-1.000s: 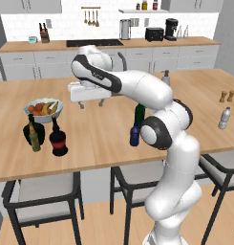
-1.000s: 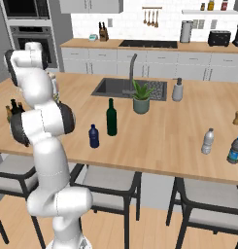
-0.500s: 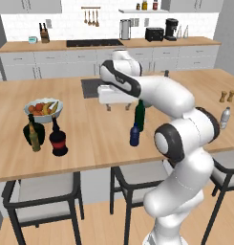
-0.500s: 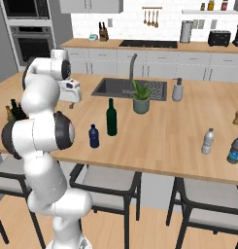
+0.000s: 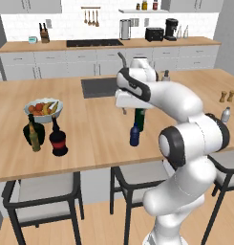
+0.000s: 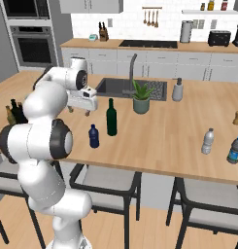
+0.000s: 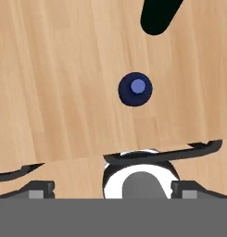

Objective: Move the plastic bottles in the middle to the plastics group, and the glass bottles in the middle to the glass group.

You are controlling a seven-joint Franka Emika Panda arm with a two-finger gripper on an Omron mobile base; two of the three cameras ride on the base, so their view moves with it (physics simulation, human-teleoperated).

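Small dark blue plastic bottle [image 7: 135,89] stands upright on the wooden surface [image 5: 90,134], seen cap-up in the hand view, ahead of the pincer and below it, nothing touching it. Tall slim dark green wine bottle [image 6: 111,117] is just beside it, a bit farther out from the pincer; its dark body cuts into the top of the hand view.

Pincer [image 5: 130,99] hangs above both, pointing down, jaws wide, holding nothing.

Judged step: line up over the blue bottle for a top-down grasp. To do it well: centre the cap between the fingers before descending, come straight down, close on the body below the cap rather than on the cap itself. Keep the fingers oriented so neither one clips the wine bottle, since that gap looks tight and a nudge would likely topple it.

Destination: clear plastic water bottle [image 6: 207,141] sits well apart, far off to the pincer's right along the surface. Lift clear of the wine bottle's neck before traversing.
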